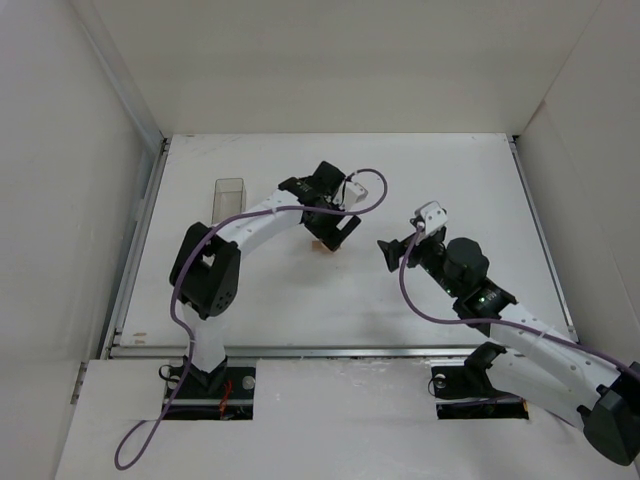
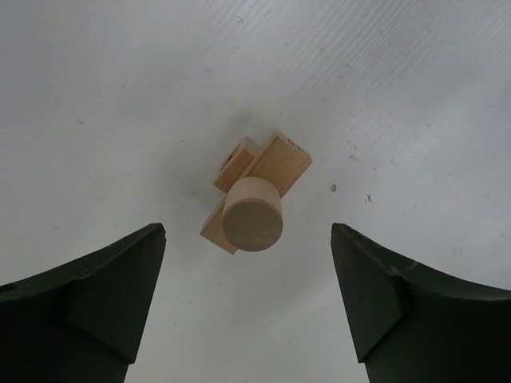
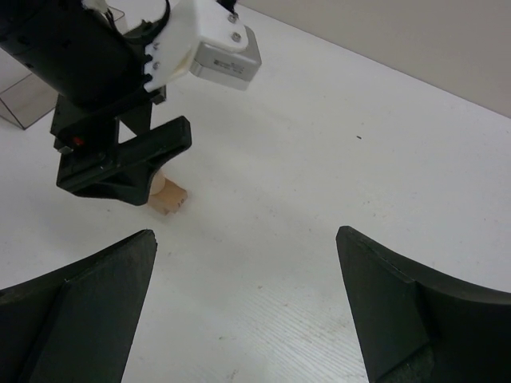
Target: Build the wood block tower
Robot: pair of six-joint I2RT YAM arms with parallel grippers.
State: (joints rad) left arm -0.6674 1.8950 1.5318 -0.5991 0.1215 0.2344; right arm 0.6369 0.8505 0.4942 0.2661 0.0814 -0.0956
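Observation:
The wood block tower (image 2: 252, 214) stands on the white table: pale flat blocks crossed at the bottom with a round cylinder on top. My left gripper (image 2: 247, 239) hovers right above it, open, both black fingers (image 2: 120, 303) well clear of the wood on either side. From above, only a sliver of the tower (image 1: 320, 245) shows beneath the left gripper (image 1: 328, 232). In the right wrist view the tower (image 3: 169, 197) peeks out under the left gripper's fingers (image 3: 128, 167). My right gripper (image 3: 246, 235) is open and empty, to the right of the tower (image 1: 392, 252).
A clear plastic box (image 1: 228, 198) stands at the back left of the table, and its corner (image 3: 24, 96) also shows in the right wrist view. White walls enclose the table (image 1: 450, 190) on three sides.

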